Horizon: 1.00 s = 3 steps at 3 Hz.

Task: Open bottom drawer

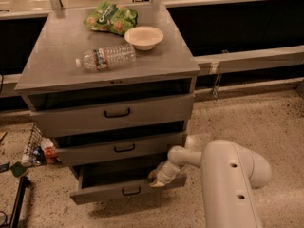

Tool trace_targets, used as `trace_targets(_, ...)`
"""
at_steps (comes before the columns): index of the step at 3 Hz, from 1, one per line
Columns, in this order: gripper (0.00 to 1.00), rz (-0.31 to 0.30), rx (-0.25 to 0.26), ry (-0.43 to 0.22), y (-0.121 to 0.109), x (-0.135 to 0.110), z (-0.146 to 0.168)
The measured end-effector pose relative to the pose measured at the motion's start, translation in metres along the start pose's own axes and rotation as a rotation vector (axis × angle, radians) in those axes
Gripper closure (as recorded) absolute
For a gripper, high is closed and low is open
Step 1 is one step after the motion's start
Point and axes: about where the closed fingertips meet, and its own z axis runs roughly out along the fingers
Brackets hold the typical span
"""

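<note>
Bottom drawer [104, 192] pulled out; claw [156, 179] at its right edge.

The gripper [156, 178], at 6 o'clock on the bottom drawer [99, 193], covers part of its upper rim; the drawer's inside is lost in shadow. The white arm [228, 175] is cut off by the lower edge at 5 o'clock. Floor clutter [40, 151] at 9 o'clock, half behind the cabinet [161, 63], is too blurred to identify.

Cabinet top [57, 77], bottle [107, 57], bowl [144, 37], green bag [110, 18], pincer [156, 180] at bottom drawer [102, 193]
</note>
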Motion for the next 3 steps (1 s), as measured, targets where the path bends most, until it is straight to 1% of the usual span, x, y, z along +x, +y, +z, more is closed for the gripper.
trace_targets(1,0.82,0.067,-0.08,-0.02,0.038,-0.007,-0.002)
trace_targets(2,0.51,0.105,-0.113,-0.019,0.055,-0.017,-0.019)
trace_targets(3,0.28,0.103,-0.104,-0.014,0.051,-0.022,-0.035)
